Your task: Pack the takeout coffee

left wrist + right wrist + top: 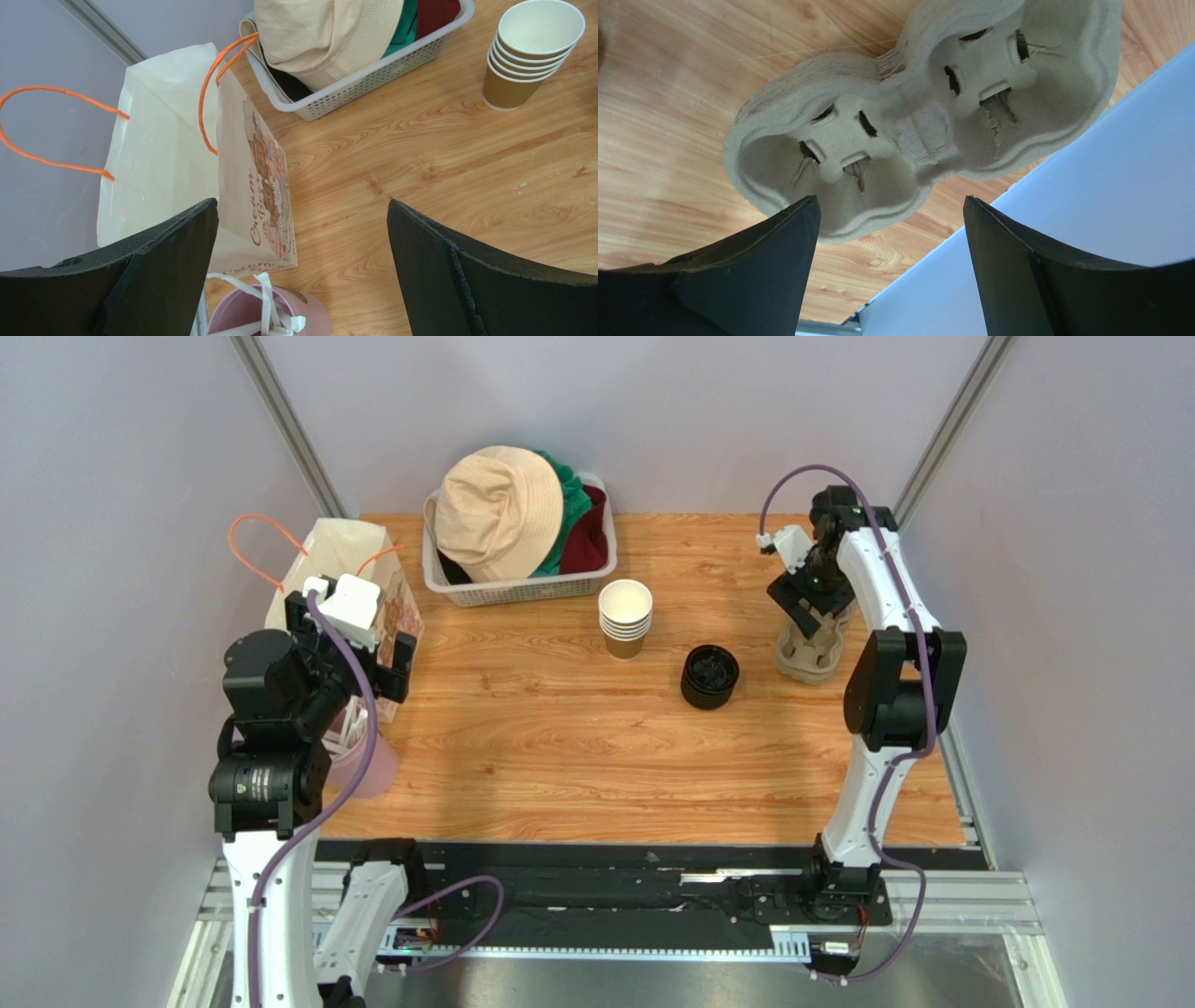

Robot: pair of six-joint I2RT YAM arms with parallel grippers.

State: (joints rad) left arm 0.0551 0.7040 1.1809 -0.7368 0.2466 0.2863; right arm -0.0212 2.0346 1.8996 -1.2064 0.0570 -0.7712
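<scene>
A takeout coffee with its lid on is out of view. A stack of kraft-brown paper cups [626,618] [533,52] stands mid-table, and a stack of black lids [710,676] sits to its right. My right gripper [809,611] [890,203] hangs open just over a stack of pulp cup carriers [811,657] [913,119] at the table's right edge, with nothing between its fingers. My left gripper [376,672] [302,203] is open and empty above the pink cup of straws [309,318], beside the white paper bag [344,574] [168,154].
A white basket [512,588] [365,77] full of hats stands at the back centre. The bag's orange handles [217,77] stick up at the left. A blue-grey wall [1088,231] runs close along the carriers on the right.
</scene>
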